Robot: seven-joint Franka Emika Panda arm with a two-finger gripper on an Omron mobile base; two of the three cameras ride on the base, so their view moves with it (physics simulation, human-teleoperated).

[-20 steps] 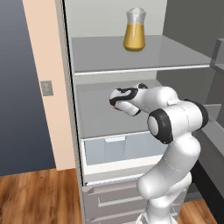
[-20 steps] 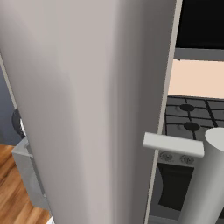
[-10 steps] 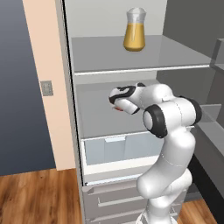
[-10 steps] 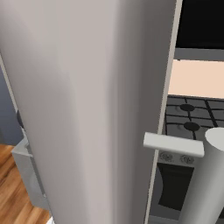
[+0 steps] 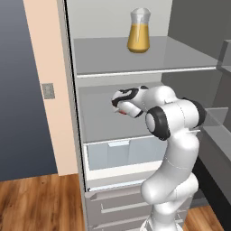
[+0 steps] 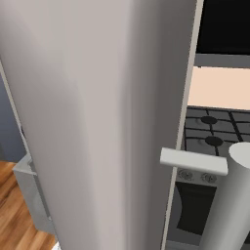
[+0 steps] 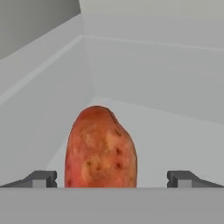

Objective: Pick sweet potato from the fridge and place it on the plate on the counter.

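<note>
Left base view: fridge (image 5: 122,58) open, arm reaching into the middle compartment under the upper shelf. Gripper (image 5: 121,107) sits near the left side of that compartment, above the middle shelf (image 5: 101,124). A small red-orange bit shows at the gripper tip there, the sweet potato (image 5: 121,111), mostly hidden by the hand. Jug of orange juice (image 5: 138,31) stands on the upper shelf, near its middle, well above the gripper. Translucent crisper drawer (image 5: 122,153) below the middle shelf, grey drawers lower down. Wood floor (image 5: 40,203) at bottom left.

Hand view gives what the base view cannot: the sweet potato (image 7: 100,148) up close, upright-looking in frame, between the 2 fingertips (image 7: 41,178), nearer the left one. Jaws spread wide; a clear gap shows on the right side of the sweet potato, contact on the left cannot be told. Whether it rests on the shelf or is lifted cannot be told. Pale fridge walls and a back corner behind it.

Right base view: the grey fridge door (image 6: 93,112) up close, handle (image 6: 194,161) at its right edge, stove (image 6: 215,141) beyond.
</note>
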